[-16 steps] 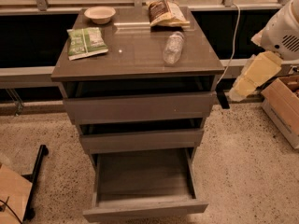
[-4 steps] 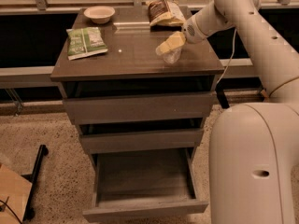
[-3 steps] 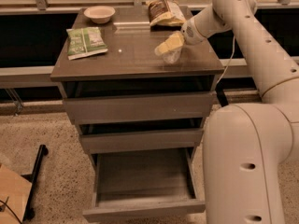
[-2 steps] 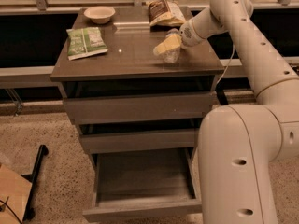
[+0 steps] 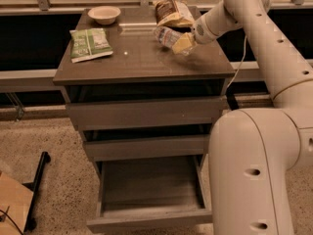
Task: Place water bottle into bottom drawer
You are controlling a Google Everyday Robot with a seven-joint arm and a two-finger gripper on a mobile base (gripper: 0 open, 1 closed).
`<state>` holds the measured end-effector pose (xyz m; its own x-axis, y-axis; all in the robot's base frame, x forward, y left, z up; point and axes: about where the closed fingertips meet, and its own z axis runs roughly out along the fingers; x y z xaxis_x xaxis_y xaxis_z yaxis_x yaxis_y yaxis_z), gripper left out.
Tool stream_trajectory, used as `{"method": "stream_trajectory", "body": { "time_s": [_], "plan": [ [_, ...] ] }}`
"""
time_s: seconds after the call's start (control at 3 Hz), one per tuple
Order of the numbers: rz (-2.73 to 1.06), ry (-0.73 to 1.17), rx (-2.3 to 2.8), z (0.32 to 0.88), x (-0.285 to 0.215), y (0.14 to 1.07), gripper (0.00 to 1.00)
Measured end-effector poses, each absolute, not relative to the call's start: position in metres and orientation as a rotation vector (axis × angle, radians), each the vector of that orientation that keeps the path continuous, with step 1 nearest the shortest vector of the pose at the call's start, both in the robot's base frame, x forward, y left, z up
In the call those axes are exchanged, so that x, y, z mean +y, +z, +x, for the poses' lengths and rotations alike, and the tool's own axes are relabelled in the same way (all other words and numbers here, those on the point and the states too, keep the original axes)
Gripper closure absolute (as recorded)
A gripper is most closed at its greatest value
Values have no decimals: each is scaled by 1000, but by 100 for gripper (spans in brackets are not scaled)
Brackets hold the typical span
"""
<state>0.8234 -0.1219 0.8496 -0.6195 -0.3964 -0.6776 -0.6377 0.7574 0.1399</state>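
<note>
As the deep bottom drawer [image 5: 147, 187] lies open, the crinkled water bottle [image 5: 165, 35] is clasped by the hand [image 5: 183, 43] above the tabletop [image 5: 139, 60].

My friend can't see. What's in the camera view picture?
The robot's gripper holds a tilted clear water bottle over the grey cabinet top. Below, the bottom drawer stands pulled open. A green bag, a brown bag and a bowl sit on the top.

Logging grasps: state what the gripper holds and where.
The gripper holds the water bottle, fingers clamped across its body, over the cabinet top.
</note>
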Motion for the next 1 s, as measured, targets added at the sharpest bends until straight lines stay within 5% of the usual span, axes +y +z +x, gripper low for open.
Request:
{"method": "stream_trajectory", "body": {
  "time_s": [0.33,0.67,1.0],
  "plan": [
    [-773,436,2291,818,-130,870,88],
    [-823,383,2259,801,-140,888,100],
    [-934,275,2202,770,-153,908,100]
  ]
}}
